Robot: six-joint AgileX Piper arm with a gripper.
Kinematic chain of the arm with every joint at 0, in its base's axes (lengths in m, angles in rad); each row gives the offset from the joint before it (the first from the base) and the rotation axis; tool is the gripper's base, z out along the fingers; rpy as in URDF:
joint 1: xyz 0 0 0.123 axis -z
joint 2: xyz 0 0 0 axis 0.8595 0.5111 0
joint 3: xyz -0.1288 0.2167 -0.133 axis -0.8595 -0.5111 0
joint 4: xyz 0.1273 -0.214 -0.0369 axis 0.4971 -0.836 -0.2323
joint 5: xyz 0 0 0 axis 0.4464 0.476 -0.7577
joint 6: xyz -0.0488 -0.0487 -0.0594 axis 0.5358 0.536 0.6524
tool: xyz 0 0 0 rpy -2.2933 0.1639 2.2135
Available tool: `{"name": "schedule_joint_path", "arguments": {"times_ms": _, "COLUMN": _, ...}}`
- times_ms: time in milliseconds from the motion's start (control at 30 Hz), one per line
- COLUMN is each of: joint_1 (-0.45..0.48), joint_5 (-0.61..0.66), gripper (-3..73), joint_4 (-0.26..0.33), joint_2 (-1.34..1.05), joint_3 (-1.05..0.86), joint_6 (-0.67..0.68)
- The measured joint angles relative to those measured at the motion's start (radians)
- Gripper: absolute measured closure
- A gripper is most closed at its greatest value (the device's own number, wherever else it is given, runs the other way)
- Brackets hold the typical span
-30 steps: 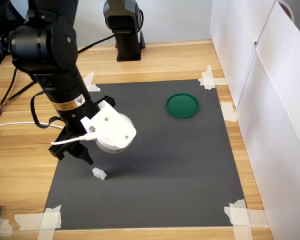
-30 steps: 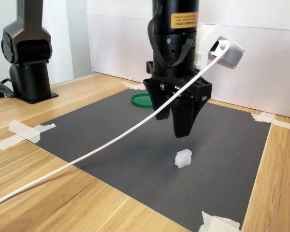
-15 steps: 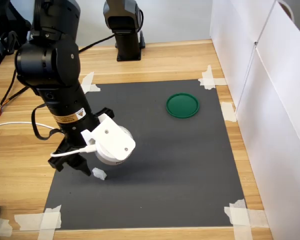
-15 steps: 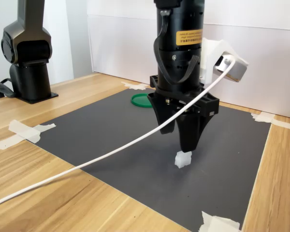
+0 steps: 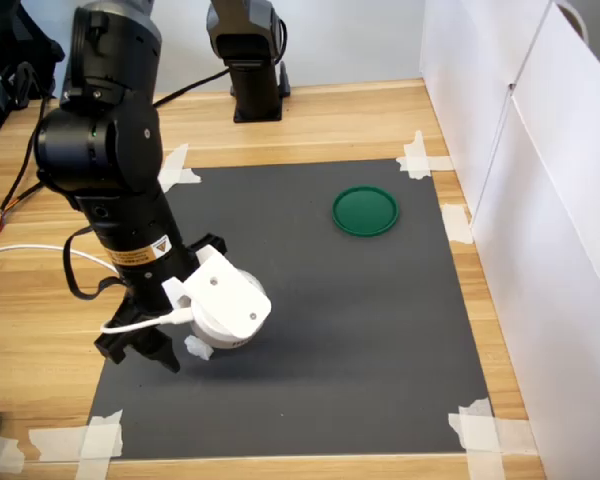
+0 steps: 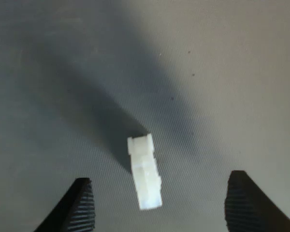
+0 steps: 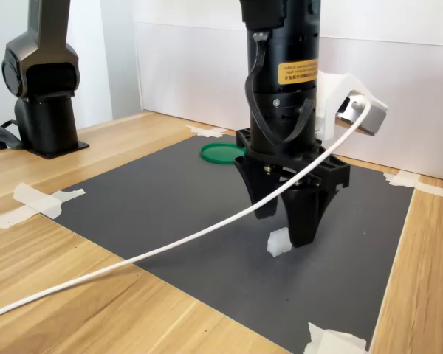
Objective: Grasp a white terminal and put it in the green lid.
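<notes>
The white terminal (image 5: 196,347) (image 7: 278,242) lies on the black mat (image 5: 330,330) near the mat's front left corner in the first exterior view. My gripper (image 5: 175,356) (image 7: 284,226) points straight down over it, open, with its tips close to the mat. In the wrist view the terminal (image 6: 144,174) lies between the two ribbed fingers (image 6: 80,207), touching neither and nearer this one. The green lid (image 5: 365,211) (image 7: 221,153) sits flat and empty far off, toward the mat's back right in the first exterior view.
A second black arm's base (image 5: 246,60) (image 7: 46,88) stands on the wooden table behind the mat. White panels (image 5: 540,200) wall the first exterior view's right side. A white cable (image 7: 133,265) trails from the wrist camera. Tape strips (image 5: 100,435) hold the mat's corners.
The arm has come down and shifted slightly toward the mat's front edge. The open fingers, earlier above the terminal, now stand on either side of it. The terminal and the lid have not moved.
</notes>
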Motion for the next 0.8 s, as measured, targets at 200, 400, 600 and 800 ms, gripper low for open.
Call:
{"name": "schedule_joint_path", "arguments": {"times_ms": 200, "joint_1": 0.000, "joint_5": -0.009, "gripper": 4.7, "joint_4": 0.002, "joint_2": 0.019, "joint_3": 0.000, "joint_6": 0.002}}
{"name": "schedule_joint_path", "arguments": {"times_ms": 400, "joint_1": 0.000, "joint_5": -0.008, "gripper": 5.2, "joint_4": 0.014, "joint_2": 0.037, "joint_3": 0.000, "joint_6": 0.005}}
{"name": "schedule_joint_path", "arguments": {"times_ms": 600, "joint_1": 0.000, "joint_5": -0.009, "gripper": 5.3, "joint_4": 0.031, "joint_2": 0.040, "joint_3": 0.000, "joint_6": 0.013}}
{"name": "schedule_joint_path", "arguments": {"times_ms": 800, "joint_1": 0.000, "joint_5": -0.009, "gripper": 5.3, "joint_4": 0.048, "joint_2": 0.042, "joint_3": 0.000, "joint_6": 0.018}}
